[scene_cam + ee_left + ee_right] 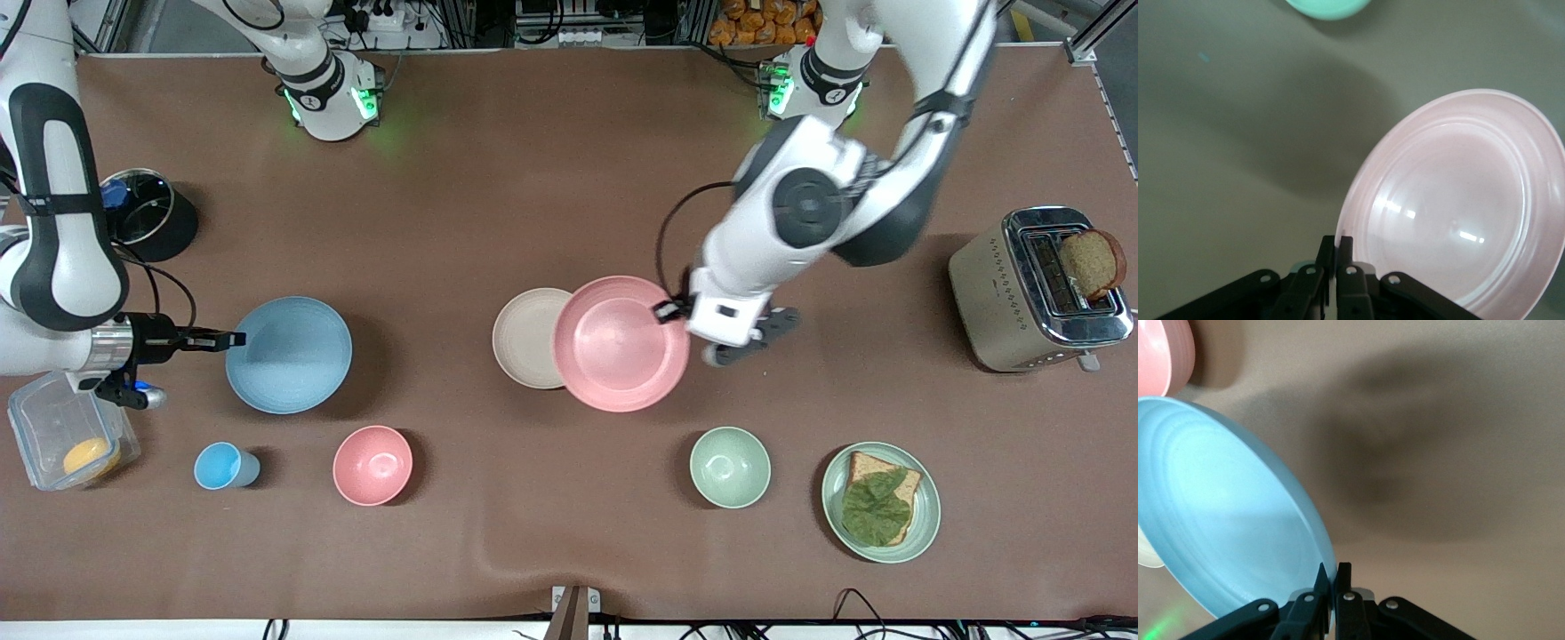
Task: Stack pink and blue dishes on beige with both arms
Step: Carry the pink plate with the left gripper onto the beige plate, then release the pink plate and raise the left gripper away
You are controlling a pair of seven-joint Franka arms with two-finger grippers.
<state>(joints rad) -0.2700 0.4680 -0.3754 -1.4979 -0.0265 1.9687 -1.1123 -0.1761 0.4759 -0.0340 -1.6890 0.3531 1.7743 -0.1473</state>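
Note:
The pale pink plate hangs tilted over the table and covers the edge of the beige plate that faces the left arm's end. My left gripper is shut on its rim; the left wrist view shows the gripper pinching the pink plate. Toward the right arm's end, the light blue plate is held up by its rim in my right gripper. In the right wrist view that gripper is shut on the tilted blue plate.
Nearer the front camera stand a blue cup, a pink bowl, a green bowl and a green plate with bread and a leaf. A toaster sits at the left arm's end. A clear container and a lidded black pot sit at the right arm's end.

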